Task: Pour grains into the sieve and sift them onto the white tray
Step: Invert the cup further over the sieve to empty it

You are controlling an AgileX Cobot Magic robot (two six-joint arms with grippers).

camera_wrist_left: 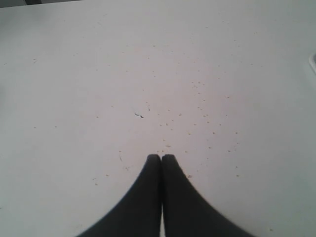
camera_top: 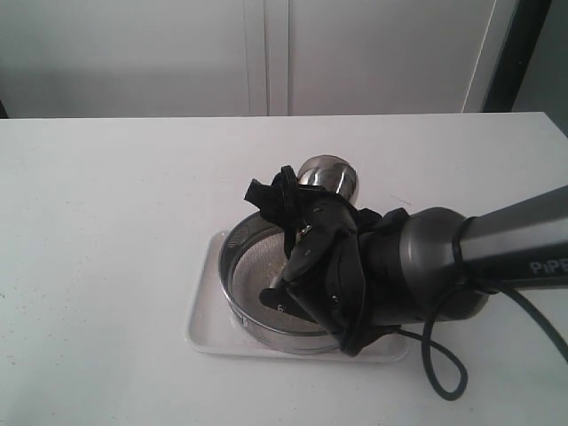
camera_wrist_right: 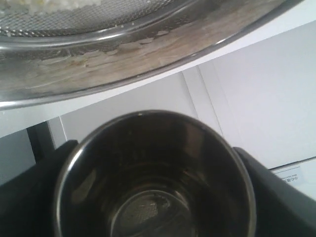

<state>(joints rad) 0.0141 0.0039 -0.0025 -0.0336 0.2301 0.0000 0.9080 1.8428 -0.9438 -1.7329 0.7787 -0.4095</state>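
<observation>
The right claw (camera_top: 302, 200) grips the steel cup (camera_wrist_right: 155, 173), tipped and seemingly empty; grains (camera_wrist_right: 54, 5) lie in the sieve (camera_top: 257, 319) just beneath it, on the white tray (camera_top: 206, 311); sifting remains; the left claw (camera_wrist_left: 161, 160) sits closed, empty.

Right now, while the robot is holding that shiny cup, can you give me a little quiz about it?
1. True or false: the left claw is wide open.
2. What does the right claw hold? A) a steel cup B) a spoon C) a bottle
3. Fill in: the sieve sits on the ____.
Key: 1 false, it is shut. 2 A. 3 the white tray.
</observation>
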